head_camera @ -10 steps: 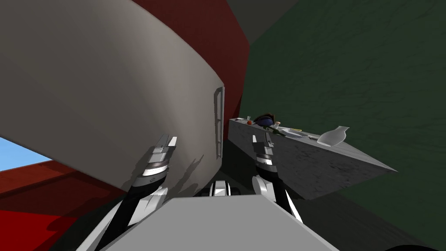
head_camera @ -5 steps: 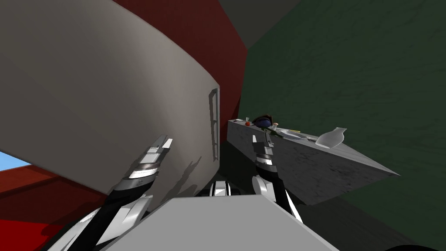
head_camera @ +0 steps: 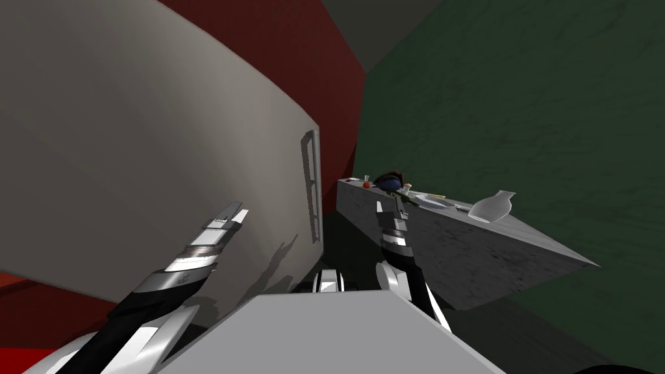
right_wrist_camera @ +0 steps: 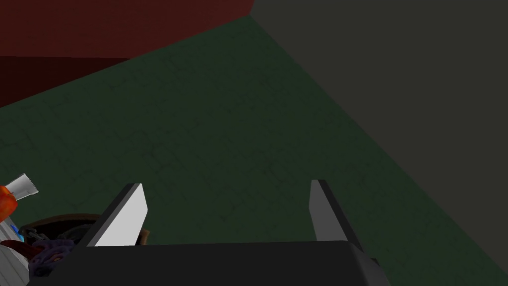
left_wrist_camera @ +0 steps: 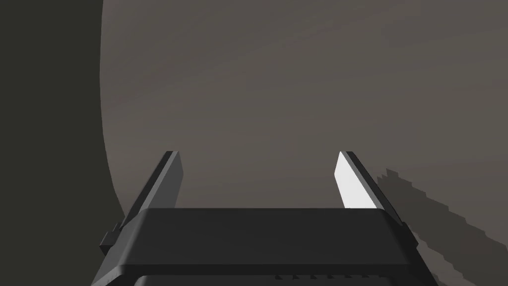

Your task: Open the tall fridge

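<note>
Worktop (head_camera: 506, 250): pale jug (head_camera: 491, 205); dark bowl (head_camera: 391, 180), contents unclear. Our left tool (head_camera: 232, 213), released, faces the grey fridge door (head_camera: 162, 149); its handle (head_camera: 312, 188) stands between our tools. Right tool (head_camera: 388, 205) released.

The left arm (head_camera: 185, 263) stretches forward on the left, its left gripper (head_camera: 235, 212) holding both fingers spread wide with nothing between them, while the right arm (head_camera: 396, 256) rises on the right, the right gripper (head_camera: 388, 206) pointing far, fingers likewise parted and empty.
</note>
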Controlling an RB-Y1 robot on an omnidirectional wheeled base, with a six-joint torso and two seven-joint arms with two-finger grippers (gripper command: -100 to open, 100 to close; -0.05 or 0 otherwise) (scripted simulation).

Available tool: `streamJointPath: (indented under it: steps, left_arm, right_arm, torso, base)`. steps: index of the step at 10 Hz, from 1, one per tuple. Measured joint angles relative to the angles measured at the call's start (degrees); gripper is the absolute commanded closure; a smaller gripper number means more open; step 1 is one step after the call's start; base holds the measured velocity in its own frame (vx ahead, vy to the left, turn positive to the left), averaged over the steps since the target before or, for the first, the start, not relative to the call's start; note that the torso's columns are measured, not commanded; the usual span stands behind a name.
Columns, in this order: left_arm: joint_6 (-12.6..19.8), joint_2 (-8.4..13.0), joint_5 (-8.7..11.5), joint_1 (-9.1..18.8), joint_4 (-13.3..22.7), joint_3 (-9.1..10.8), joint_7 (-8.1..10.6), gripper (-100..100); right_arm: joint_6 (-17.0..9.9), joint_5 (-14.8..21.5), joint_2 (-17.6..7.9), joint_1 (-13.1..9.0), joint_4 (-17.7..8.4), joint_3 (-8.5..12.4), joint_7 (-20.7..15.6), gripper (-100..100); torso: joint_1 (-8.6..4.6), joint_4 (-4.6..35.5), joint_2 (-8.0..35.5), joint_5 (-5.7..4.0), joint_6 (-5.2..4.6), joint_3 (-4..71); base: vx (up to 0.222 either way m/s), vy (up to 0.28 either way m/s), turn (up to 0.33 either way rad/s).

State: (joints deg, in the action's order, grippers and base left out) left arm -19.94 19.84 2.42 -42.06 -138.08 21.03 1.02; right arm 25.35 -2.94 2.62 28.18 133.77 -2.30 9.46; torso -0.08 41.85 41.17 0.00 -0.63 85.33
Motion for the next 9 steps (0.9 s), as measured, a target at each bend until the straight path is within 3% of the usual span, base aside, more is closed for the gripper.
streamJointPath:
  steps: [9]
  left_arm:
    - [9.8, 10.5, 2.4, -7.6, -2.1, 10.36, 4.79, -100]
  right_arm:
    - [0.0, 0.0, 0.0, 0.0, 0.0, 0.0, 0.0, 0]
  torso:
    - [-0.06, -0.2, -0.5, 0.01, -0.35, 0.3]
  base:
    - [0.05, -0.09, -0.015]
